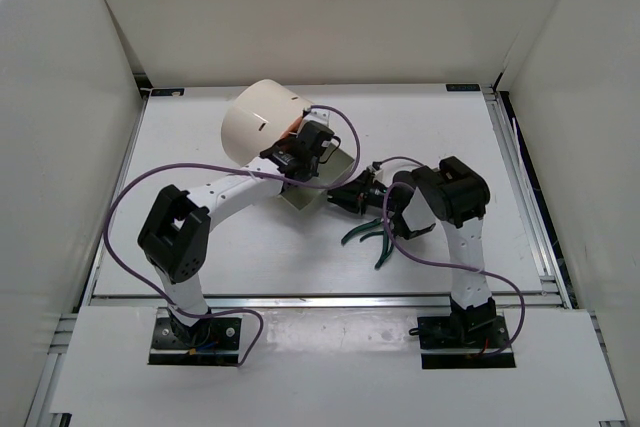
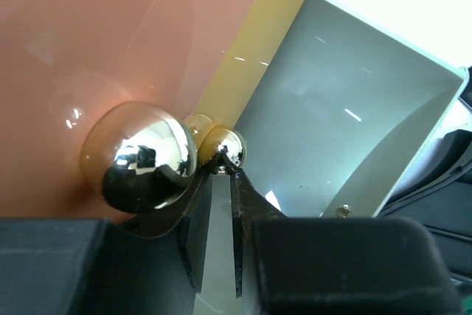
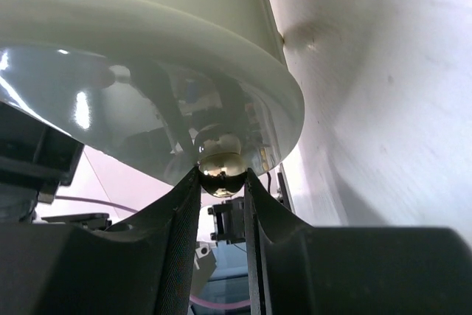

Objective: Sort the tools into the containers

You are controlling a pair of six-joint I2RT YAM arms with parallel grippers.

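Scene: a cream drum (image 1: 262,119) lies on its side on a white table (image 1: 200,257), with both arms reaching to its flat end.
Left gripper (image 2: 223,171): jaws narrow, pinching the left knob (image 2: 230,147), a small brass ball.
Open drawer (image 2: 346,123): grey-green and pulled out of the peach face (image 2: 88,35). The part of its inside that shows holds no tool.
Spare knob (image 2: 140,156): a second brass ball just beside the left fingers, not held.
Right gripper (image 3: 223,176): jaws narrow, one finger on each side of the right knob (image 3: 223,164).
Drawer front (image 3: 110,101): glossy grey, carrying the right knob, at the open drawer's outer end.
Tools: green-handled pliers (image 1: 365,236) lie flat on the table near the right arm, apart from the drum and not held. No other tools can be made out.
How the knobs handle: they look polished, round and hard, so probably slippery. The surest hold is likely squarely across the widest part of the ball.
How the drawers handle: they appear thin and light. The drum may shift or roll under a pull, so a straight, slow draw seems wise.
How the pliers handle: probably stiff, fairly heavy metal with handles that offer more grip than the knobs.
Where to grip the pliers: across both handles close to the pivot, so they neither swing open nor tip.
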